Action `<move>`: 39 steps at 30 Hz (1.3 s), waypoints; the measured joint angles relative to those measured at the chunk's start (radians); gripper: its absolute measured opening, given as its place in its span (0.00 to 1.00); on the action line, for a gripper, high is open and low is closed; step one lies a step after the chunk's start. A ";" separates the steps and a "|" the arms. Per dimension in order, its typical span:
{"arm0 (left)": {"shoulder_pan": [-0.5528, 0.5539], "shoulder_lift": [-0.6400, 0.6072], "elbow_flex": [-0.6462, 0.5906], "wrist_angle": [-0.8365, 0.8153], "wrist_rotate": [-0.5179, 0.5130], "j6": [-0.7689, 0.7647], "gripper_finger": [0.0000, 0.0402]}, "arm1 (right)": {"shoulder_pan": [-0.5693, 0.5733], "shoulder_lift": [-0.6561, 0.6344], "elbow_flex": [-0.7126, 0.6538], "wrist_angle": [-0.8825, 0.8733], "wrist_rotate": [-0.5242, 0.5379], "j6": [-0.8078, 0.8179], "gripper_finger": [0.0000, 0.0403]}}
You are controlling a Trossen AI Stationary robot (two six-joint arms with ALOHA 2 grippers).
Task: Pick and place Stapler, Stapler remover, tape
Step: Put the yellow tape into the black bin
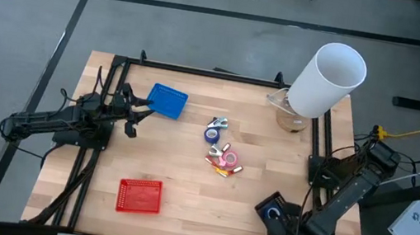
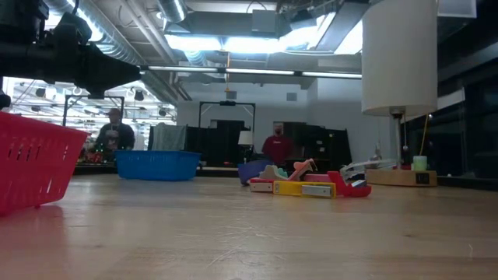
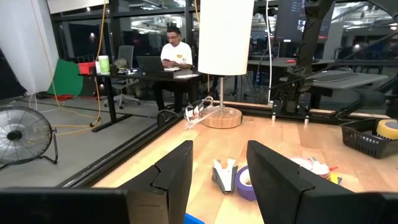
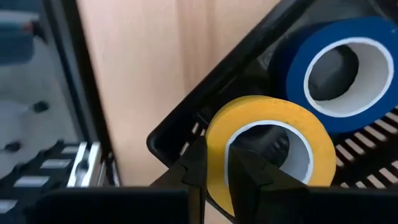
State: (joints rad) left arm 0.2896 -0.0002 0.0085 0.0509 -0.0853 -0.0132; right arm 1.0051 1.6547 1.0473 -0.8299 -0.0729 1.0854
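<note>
the right hand pinches the wall of a yellow tape roll over the black basket at the worktop's near right corner, where a blue tape roll already lies. this looks like the placing step; next it should let go and lift clear. the left hand hangs spread near the blue basket, facing the stapler remover mid-worktop.

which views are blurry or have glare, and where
Low view: bright ceiling lights glare, and the near red mesh basket is soft. Right wrist view: the yellow tape roll in the right gripper is close and blurred. High view: even light, faint shadows.
</note>
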 joint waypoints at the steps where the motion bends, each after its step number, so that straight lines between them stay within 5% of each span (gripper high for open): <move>1: 0.000 0.000 0.000 0.000 0.000 0.000 0.37 | 0.001 0.000 0.000 0.000 -0.002 -0.011 0.10; 28: 0.000 0.000 0.000 0.000 0.000 0.000 0.37 | -0.001 -0.003 -0.095 0.083 -0.027 -0.074 0.15; 39: 0.000 0.000 0.000 0.000 0.000 0.000 0.37 | -0.023 -0.086 -0.100 0.036 -0.097 -0.035 0.39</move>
State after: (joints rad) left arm 0.2894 -0.0002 0.0086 0.0509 -0.0853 -0.0132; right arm 0.9820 1.5691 0.9478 -0.7937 -0.1696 1.0508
